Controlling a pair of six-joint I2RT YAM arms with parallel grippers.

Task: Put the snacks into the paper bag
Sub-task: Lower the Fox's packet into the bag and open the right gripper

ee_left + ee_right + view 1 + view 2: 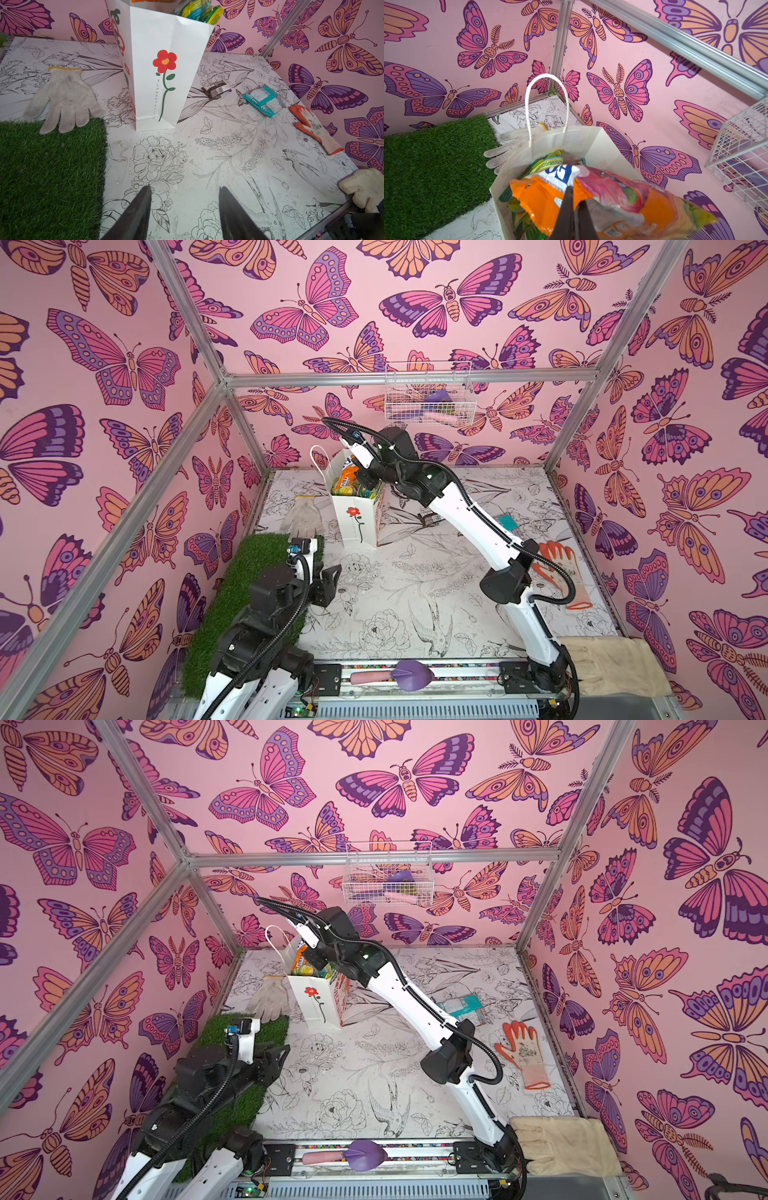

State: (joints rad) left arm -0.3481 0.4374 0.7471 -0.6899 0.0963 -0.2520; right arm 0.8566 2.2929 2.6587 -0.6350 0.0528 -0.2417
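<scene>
Pink walls (124,448); tabletop (415,605) (paper, perhaps) bears bag (357,526).

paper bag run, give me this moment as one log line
right gripper: shut on orange snack bag at paper bag mouth | left gripper: open, empty | outside bag: teal packet, dark brown bar

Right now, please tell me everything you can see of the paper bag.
The paper bag is tall and white, with a red flower on a green stem printed on its front and a white cord handle standing up. It stands upright and open on the table, back left. Packets poke above its rim; the right gripper holds an orange packet at the bag's mouth, jaws shut.
</scene>
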